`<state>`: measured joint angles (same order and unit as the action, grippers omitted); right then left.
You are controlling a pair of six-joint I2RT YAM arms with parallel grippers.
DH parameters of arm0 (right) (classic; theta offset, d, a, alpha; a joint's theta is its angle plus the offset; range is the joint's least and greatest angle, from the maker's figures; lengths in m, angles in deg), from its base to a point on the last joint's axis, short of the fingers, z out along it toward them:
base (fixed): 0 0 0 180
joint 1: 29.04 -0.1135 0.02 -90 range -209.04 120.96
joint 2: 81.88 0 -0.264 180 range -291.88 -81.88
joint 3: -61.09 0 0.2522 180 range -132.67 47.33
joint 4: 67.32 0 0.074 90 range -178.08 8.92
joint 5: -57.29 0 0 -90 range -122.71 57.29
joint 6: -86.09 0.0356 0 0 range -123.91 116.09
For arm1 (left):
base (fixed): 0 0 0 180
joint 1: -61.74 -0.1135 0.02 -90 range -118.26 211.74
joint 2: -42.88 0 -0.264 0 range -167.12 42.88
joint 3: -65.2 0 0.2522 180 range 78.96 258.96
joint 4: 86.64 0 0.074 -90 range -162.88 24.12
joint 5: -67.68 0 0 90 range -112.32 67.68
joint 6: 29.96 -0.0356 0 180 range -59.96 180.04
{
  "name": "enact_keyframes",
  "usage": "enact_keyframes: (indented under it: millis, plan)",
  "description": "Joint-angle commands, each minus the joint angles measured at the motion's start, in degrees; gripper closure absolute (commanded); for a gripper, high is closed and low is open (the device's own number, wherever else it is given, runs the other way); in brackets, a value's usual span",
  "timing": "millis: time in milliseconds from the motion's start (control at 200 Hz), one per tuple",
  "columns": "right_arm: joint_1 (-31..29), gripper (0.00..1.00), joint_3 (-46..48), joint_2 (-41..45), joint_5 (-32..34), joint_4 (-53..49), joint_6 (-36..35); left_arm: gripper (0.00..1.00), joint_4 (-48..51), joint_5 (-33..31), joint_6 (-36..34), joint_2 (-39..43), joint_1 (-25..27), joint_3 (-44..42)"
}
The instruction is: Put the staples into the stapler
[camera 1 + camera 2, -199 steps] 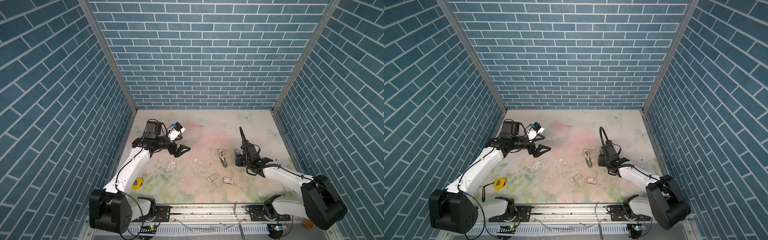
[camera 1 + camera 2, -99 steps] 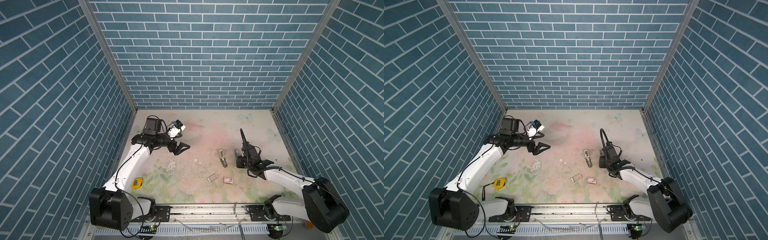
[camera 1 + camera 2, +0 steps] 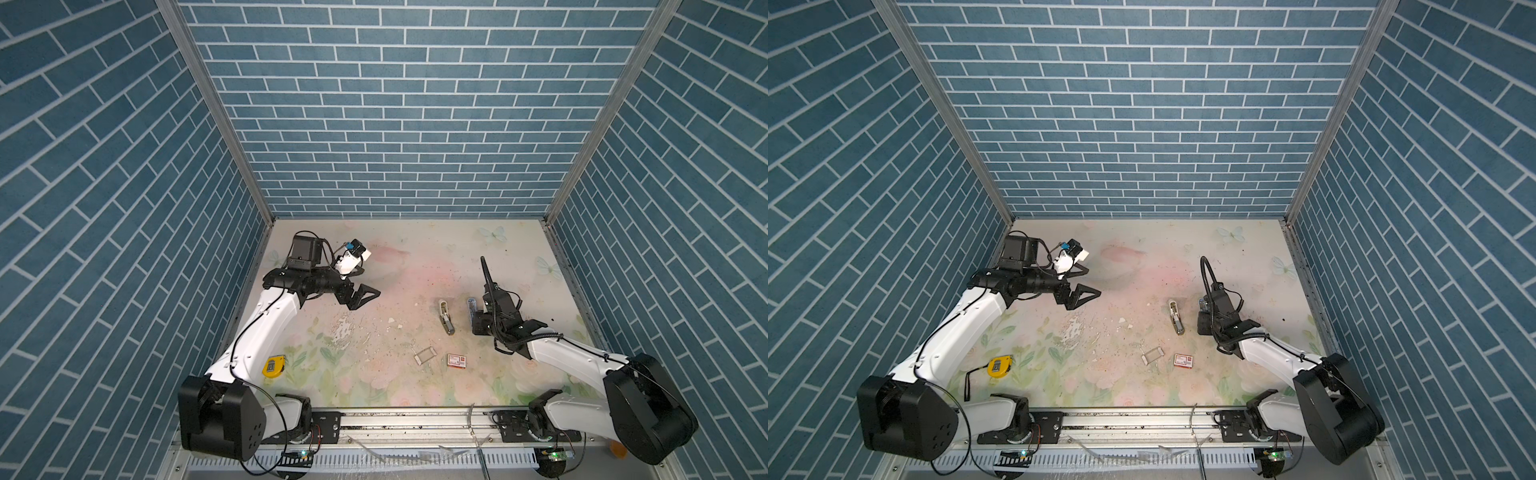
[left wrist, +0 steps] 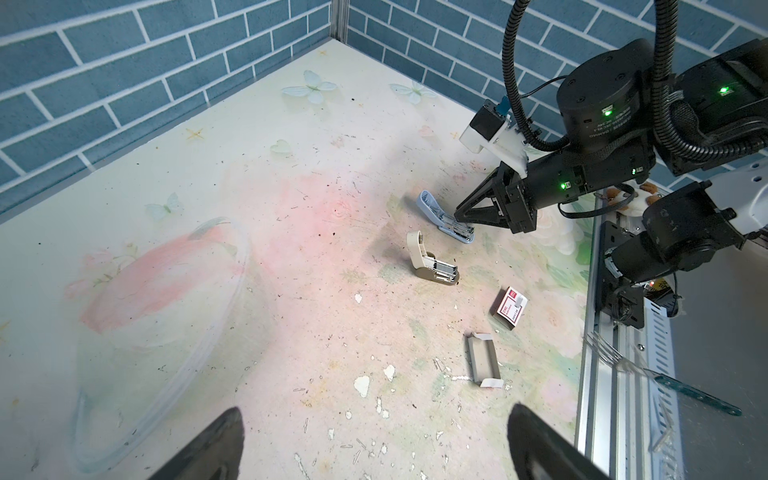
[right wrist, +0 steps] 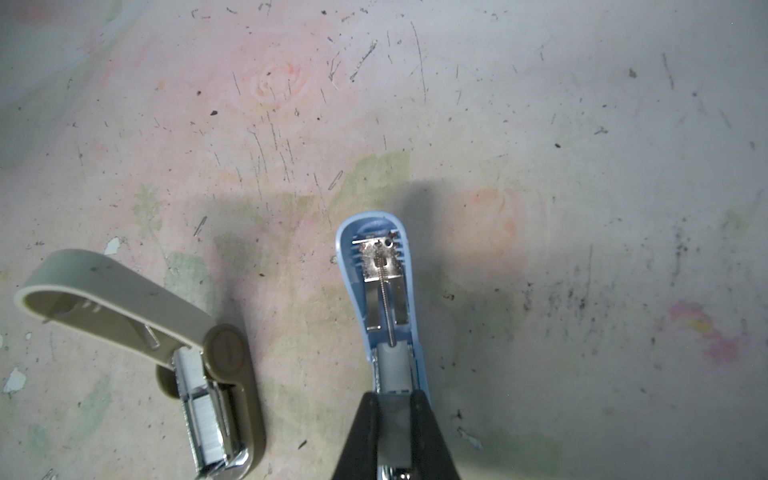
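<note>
Hovering over the table (image 3: 415, 249) at left, our left gripper (image 3: 365, 296) has jaws spread wide. Mid-table we see a beige stapler (image 3: 445, 318) flipped open, a blue stapler (image 3: 471, 305) just beside it, also open. Our right gripper (image 5: 392, 401) pinches the staples (image 4: 461, 230), sitting in the blue stapler's tray.

A yellow tape measure (image 3: 274, 365) lies at the front left of the flowered table (image 3: 415, 249). Near the front middle, a small red-and-white cardboard box (image 3: 456, 360) lies flat, with an open cardboard tray (image 3: 425, 356) just beside it. White flecks (image 3: 344, 332) scatter mid-table. A clear bowl (image 4: 242, 266) shows faintly.
</note>
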<state>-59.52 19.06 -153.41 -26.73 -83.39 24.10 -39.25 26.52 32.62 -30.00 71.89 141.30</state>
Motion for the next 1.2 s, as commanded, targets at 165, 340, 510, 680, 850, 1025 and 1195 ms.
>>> enact_keyframes:
  millis: [165,340,510,680,850,1025,1195]
  plan:
    - [-0.1,0.9,0.7,-1.2,0.1,0.6,-1.6,0.01,-0.1,0.3,0.7,0.1,0.3,-0.2]
    - [-0.1,0.9,0.4,-2.3,-0.3,0.7,-1.6,0.0,-0.3,0.3,0.8,0.1,0.4,-0.4]
    - [-0.1,0.9,0.7,-2.0,-0.2,0.7,-1.5,0.0,-0.5,0.4,0.9,0.0,0.4,-0.4]
    - [-0.1,0.9,0.8,-1.4,-0.3,0.8,-1.4,0.0,-0.6,0.4,0.9,0.1,0.4,-0.5]
    - [-0.1,0.9,0.0,-2.1,-2.4,0.1,-1.2,0.0,-1.1,0.7,1.1,0.0,0.4,-0.6]
    - [-0.1,0.9,-0.1,-3.0,-3.8,0.3,-0.7,0.0,-1.4,1.0,1.1,0.0,0.4,-0.7]
    - [-0.1,0.9,0.1,-2.7,-4.0,0.5,-0.3,0.01,-1.5,1.0,1.1,0.2,0.4,-0.9]
